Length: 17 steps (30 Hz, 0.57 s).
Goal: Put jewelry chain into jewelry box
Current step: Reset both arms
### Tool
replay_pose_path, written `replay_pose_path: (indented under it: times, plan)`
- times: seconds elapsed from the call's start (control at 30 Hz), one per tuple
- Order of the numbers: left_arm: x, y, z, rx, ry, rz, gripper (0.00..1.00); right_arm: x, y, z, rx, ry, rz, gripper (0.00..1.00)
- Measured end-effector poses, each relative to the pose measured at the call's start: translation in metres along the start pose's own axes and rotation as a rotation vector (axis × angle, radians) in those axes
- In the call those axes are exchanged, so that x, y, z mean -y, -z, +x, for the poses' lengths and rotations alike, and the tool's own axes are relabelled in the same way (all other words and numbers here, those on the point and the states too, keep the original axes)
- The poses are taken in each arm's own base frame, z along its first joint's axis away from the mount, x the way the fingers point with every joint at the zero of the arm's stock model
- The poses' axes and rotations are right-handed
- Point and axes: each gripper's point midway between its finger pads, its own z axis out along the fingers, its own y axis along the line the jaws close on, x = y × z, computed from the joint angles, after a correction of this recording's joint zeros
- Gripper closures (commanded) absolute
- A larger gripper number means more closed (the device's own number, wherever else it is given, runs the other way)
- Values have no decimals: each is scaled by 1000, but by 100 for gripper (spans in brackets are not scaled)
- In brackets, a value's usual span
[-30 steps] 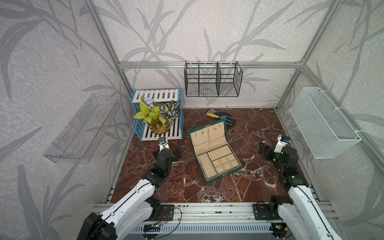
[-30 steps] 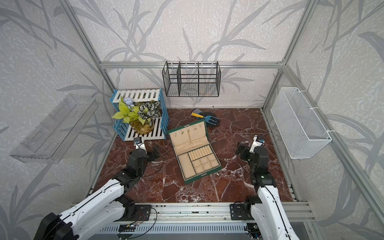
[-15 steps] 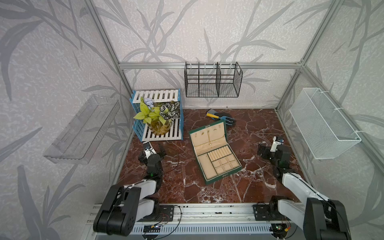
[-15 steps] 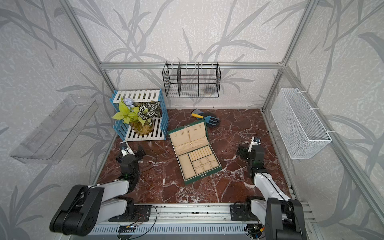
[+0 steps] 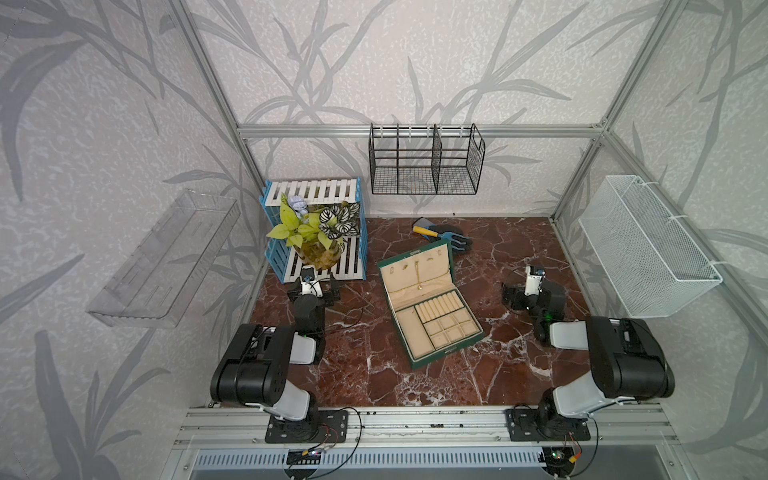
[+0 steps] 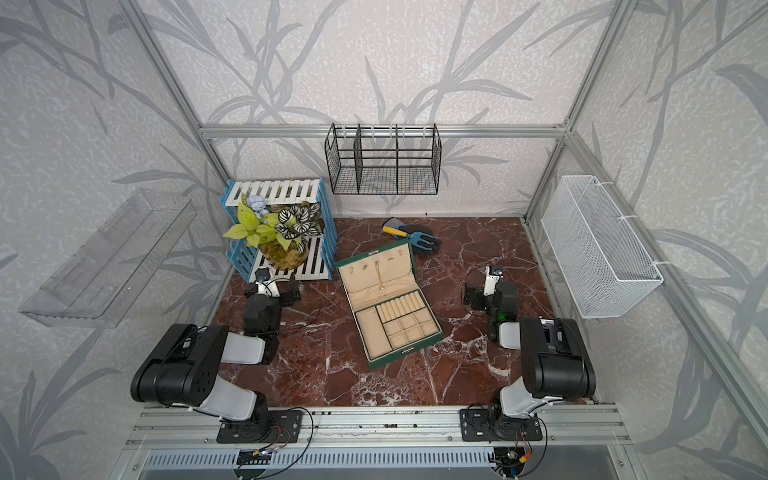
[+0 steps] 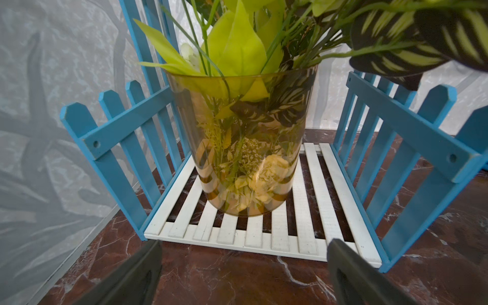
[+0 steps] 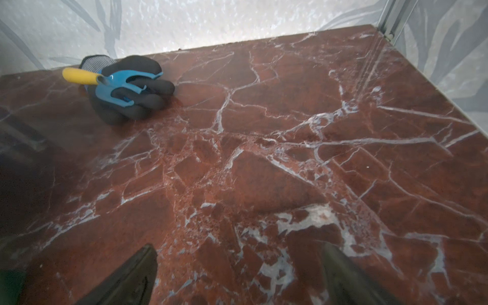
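Note:
The dark green jewelry box (image 5: 449, 351) (image 6: 407, 351) lies open mid-table in both top views, lid flat toward the back. A thin gold jewelry chain (image 5: 418, 276) (image 6: 380, 276) with a tiny pendant lies on the cream lid lining. My left gripper (image 5: 312, 289) (image 6: 272, 291) sits left of the box, facing the plant rack, open and empty; its view (image 7: 244, 253) shows the rack and the vase beyond the fingers (image 7: 142, 269). My right gripper (image 5: 532, 293) (image 6: 490, 295) is to the right of the box, also open and empty over bare marble (image 8: 239, 261).
A blue-and-white slatted rack (image 5: 316, 266) (image 7: 290, 232) holds a glass vase of plants (image 7: 243, 148). A black glove with a blue hand fork (image 5: 446, 239) (image 8: 124, 84) lies behind the box. Black wire basket (image 5: 424, 166) on back wall, white basket (image 5: 648, 249) right, clear shelf (image 5: 162, 257) left.
Both arms have moved forward over the table. The left gripper swung left to face the rack; the right gripper came down lower. The box and chain stayed put.

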Motion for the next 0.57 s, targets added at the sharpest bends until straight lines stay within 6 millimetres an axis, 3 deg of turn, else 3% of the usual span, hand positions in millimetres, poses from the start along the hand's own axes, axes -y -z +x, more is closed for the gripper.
replay_pose_path:
  times: [0.57]
  plan:
    - [2, 0, 1, -3, -1, 11, 0, -2, -1, -8, 21, 24, -1, 1]
